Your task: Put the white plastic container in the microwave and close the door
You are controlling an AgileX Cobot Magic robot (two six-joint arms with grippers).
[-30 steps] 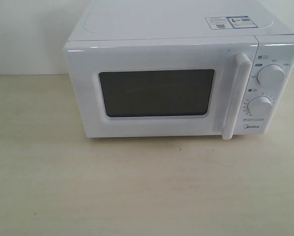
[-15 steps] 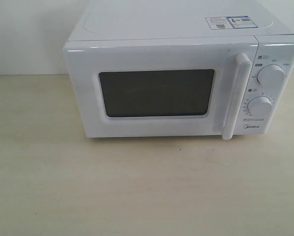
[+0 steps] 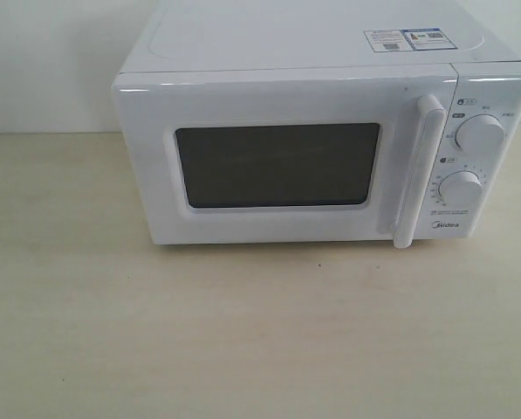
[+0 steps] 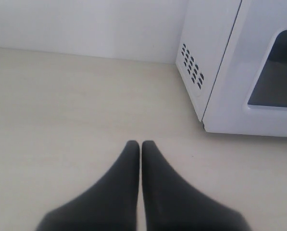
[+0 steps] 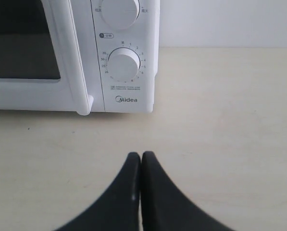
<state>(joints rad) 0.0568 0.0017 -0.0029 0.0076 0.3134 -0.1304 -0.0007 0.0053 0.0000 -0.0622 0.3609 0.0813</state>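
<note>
Hovering over the counter (image 3: 243, 332) with left fingers (image 4: 132, 150) and right fingers (image 5: 133, 162) pressed shut, empty. Facing the closed door (image 3: 155, 175) of the microwave (image 3: 286, 35) just ahead; white plastic container unseen, perhaps inside. Seemingly finished; next, just stay clear.

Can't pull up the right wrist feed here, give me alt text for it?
The right claw, shut and holding nothing, hangs over the pale wooden table in front of the microwave's control panel. The door is closed, its bar handle beside two round dials; the white plastic container is not in this view.
</note>
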